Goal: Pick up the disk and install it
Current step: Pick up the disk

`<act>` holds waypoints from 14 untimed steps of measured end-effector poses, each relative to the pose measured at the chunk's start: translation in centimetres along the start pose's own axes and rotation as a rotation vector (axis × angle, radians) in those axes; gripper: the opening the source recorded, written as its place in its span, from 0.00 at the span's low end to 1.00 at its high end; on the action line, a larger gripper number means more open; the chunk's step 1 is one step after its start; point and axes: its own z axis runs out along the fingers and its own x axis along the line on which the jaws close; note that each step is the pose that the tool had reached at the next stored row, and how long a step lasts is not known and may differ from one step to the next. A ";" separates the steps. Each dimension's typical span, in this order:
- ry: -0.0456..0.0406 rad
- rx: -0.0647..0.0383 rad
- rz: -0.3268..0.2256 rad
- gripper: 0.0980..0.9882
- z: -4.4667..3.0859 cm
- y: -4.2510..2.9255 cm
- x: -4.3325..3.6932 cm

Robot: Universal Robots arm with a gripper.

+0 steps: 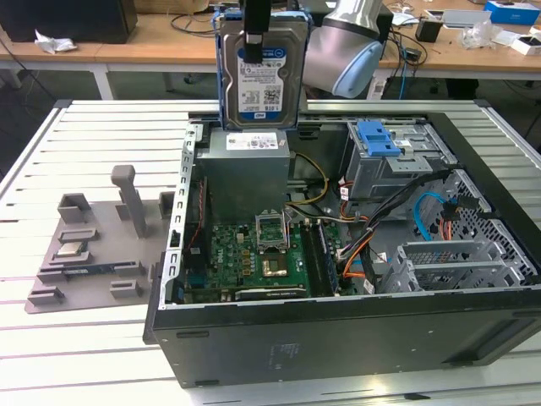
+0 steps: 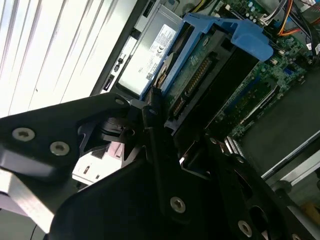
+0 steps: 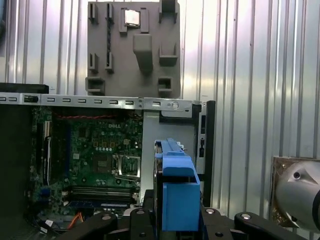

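Black gripper (image 1: 256, 41) fingers are closed on the disk (image 1: 262, 85), one on each broad face, gripping it at its upper edge. In the exterior view one finger runs down over the top of the labelled side. In the first wrist view the blue plastic carrier frame (image 3: 176, 192) sits clamped between the dark finger blocks.

The disk is a flat silver-metal rectangle and hangs upright below the gripper, with its long side vertical. The blue frame wraps its edges. The face towards the exterior camera carries a label (image 1: 260, 80) with a blue band on top and a white field below, holding barcodes, a square code and small print. The second wrist view shows the other face, with a green circuit board and a row of connector pins (image 2: 196, 75).

The disk hangs over the far corner of the open computer case (image 1: 338, 342), on the exterior view's left. Its lower edge is just above the grey power-supply box (image 1: 243, 173), which has its own white sticker. I cannot tell whether the two touch.

The green motherboard (image 1: 254, 254) lies nearer the camera inside the case. A small ridged blue latch piece (image 1: 377, 138) sits on the drive bay towards the exterior view's right. A grey fixture tray (image 1: 93, 254) rests outside the case on the slatted table (image 1: 84, 355).
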 end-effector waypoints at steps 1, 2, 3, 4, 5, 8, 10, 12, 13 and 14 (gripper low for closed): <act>-0.0001 0.000 0.000 0.30 0.36 -0.16 0.01; 0.0001 0.000 0.000 0.30 0.46 -0.22 0.06; 0.0004 0.000 0.000 0.30 0.47 -0.21 0.23; 0.0003 0.000 0.000 0.30 0.49 -0.20 0.43; 0.0005 0.000 0.000 0.30 0.50 -0.19 0.84; 0.0008 0.000 0.000 0.30 0.53 -0.15 1.81; 0.0011 0.000 0.000 0.30 0.60 -0.12 2.97; 0.0013 0.000 0.000 0.30 0.66 -0.09 3.90; 0.0014 0.000 0.000 0.30 0.69 -0.07 4.42; 0.0014 0.000 0.000 0.30 0.73 -0.05 4.88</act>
